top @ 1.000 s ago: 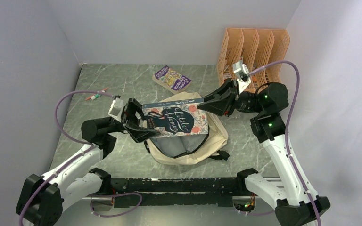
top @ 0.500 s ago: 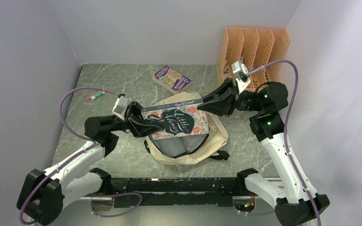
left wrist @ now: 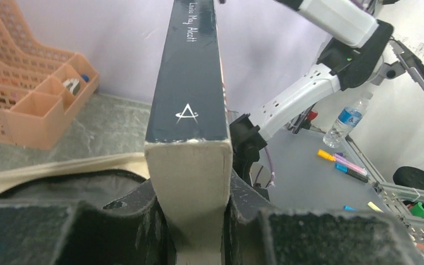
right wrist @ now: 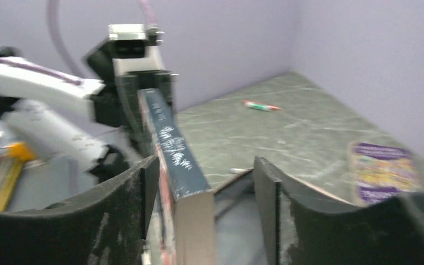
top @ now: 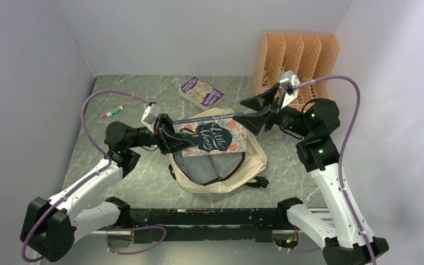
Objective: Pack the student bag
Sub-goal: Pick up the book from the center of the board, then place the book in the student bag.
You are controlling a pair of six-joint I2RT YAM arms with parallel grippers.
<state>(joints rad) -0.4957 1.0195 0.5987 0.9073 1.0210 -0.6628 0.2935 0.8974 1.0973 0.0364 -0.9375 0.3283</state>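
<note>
The counter (top: 143, 99) was boxed in by walls on three sides. The student bag (top: 221, 179) lay where it had been a second before, flat at the middle of the counter between the two arms, its mouth open and the grey lining showing. Above that mouth the floral book (top: 212, 136) hung clear of the fabric, and it had changed keepers. The left claw (top: 174, 142), which had stood wide beside the book's left end, had closed and now pinched that end firmly between its pads. The right claw (top: 247, 112), which had carried the book, had spread its jaws; the far end sat between them, close to one pad with a plain gap to the other, so it gripped nothing. The handover looked complete. The book could probably go down into the bag under the left arm alone, once the right claw backed off the end. As for room, the bag's opening seemed wider than the book, though the book's corners might catch on the rim. The orange file organizer (top: 301, 52) stood near behind the right wrist and limited its retreat toward the back corner. The purple book (top: 201, 92) lay just beyond the bag's top edge, and the pen (top: 113, 110) lay well apart near the left wall, leaving bare counter on the left side.
</note>
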